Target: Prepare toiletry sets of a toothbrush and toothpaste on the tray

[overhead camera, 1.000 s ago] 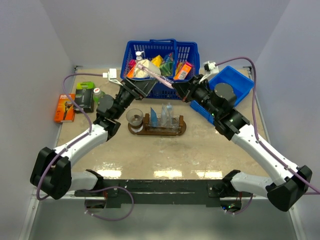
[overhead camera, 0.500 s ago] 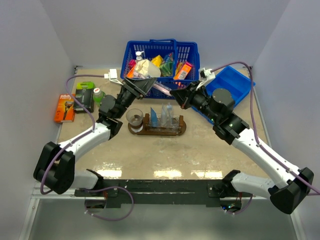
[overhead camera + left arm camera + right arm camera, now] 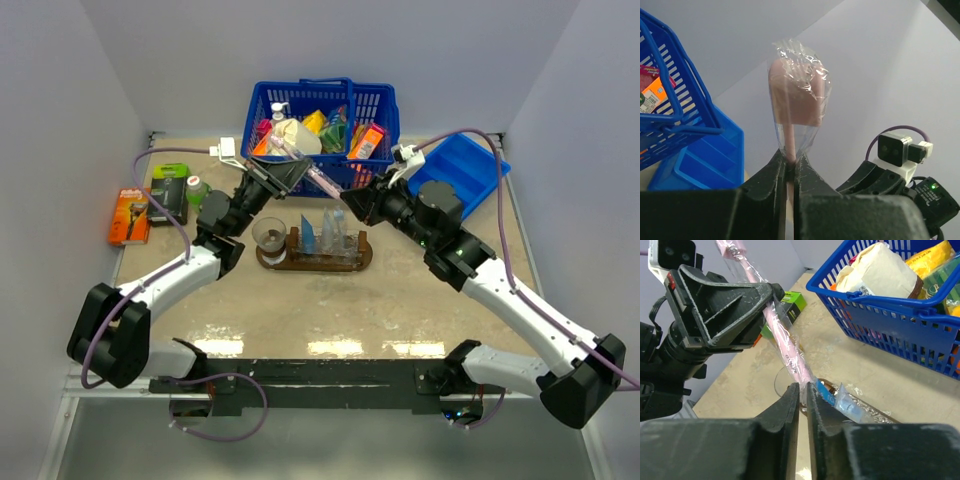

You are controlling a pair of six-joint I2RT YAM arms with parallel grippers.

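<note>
Over the table (image 3: 330, 310), between blue basket (image 3: 300, 86) and oval wooden tray (image 3: 365, 256) in the top view: found pink toothbrush (image 3: 312, 175) in clear wrapping, aloft and slanted. Found left claw (image 3: 298, 167) pinching its stem below the head, right claw (image 3: 346, 198) pressed onto its lower end. Logged upright on tray: blue toothpaste tube (image 3: 309, 236), paler tube (image 3: 338, 230), glass cup (image 3: 270, 235) at left end. Logged blue bin (image 3: 470, 170) beyond right arm.
</note>
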